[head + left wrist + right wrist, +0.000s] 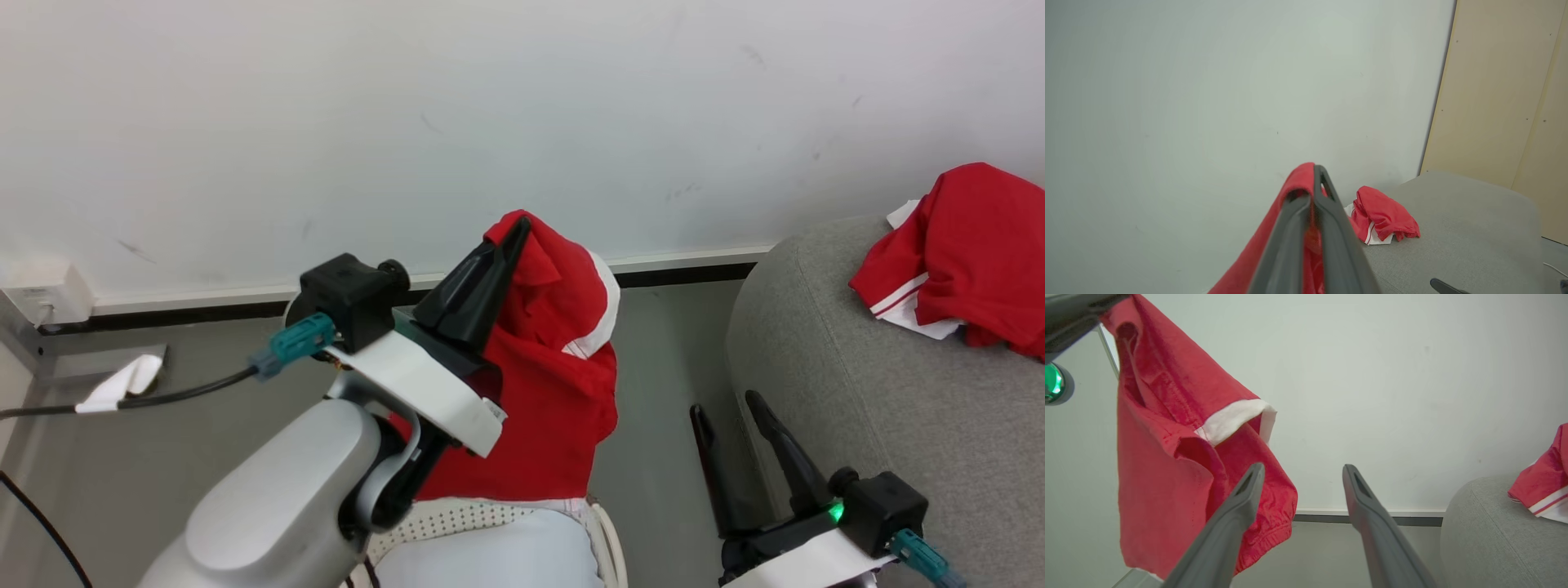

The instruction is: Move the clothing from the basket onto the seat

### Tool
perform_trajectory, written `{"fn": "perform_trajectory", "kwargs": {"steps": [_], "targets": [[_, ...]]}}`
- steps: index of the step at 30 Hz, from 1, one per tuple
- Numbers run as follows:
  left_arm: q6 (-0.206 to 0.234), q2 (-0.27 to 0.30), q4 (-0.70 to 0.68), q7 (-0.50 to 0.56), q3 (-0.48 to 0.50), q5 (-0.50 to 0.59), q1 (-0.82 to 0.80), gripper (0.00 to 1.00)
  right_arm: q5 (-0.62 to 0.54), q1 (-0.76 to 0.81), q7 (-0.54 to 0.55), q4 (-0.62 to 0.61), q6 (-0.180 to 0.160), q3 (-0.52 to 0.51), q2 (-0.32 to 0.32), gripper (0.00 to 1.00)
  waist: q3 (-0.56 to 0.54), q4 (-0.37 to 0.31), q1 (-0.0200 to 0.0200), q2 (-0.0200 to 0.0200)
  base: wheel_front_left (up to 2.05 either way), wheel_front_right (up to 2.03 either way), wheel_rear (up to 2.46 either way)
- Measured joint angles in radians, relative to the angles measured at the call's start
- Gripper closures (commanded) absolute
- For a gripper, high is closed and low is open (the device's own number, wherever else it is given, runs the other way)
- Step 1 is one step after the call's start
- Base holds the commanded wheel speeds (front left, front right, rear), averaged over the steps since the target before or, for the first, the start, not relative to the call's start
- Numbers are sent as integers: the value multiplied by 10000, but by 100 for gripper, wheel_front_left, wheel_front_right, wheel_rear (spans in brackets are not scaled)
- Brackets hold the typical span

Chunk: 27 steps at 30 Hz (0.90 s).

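My left gripper (516,233) is shut on a red garment with white trim (547,384), holding it up so it hangs above the cream perforated basket (482,516) at the bottom of the head view. The pinched red cloth (1298,183) also drapes over the closed fingers in the left wrist view, and it hangs at the left of the right wrist view (1180,457). A second piece of red clothing (971,261) lies on the grey seat (898,408) at right. My right gripper (727,408) stands open and empty beside the seat's rounded edge.
A white wall with a dark baseboard (678,273) runs behind. A wall socket (45,298) and a black cable (188,390) lie at left. Grey floor (653,367) separates basket and seat. A pale cloth pad (498,555) fills the basket bottom.
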Motion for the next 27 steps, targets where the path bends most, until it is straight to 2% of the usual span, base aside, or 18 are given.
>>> {"fn": "perform_trajectory", "kwargs": {"steps": [8,18,27], "targets": [[-84,-144,40,29,-253,0,31,100,-86,-559,0,809,0,1373,-63,0,62,152,0,0,0,0,0],[-251,-462,75,105,-616,-2,20,100,698,-1819,0,2330,0,3438,-48,0,93,621,0,0,0,0,0],[-401,-725,21,209,-953,-12,-19,100,953,-2593,0,3095,0,3511,-21,0,33,1392,0,0,0,0,0]]}}
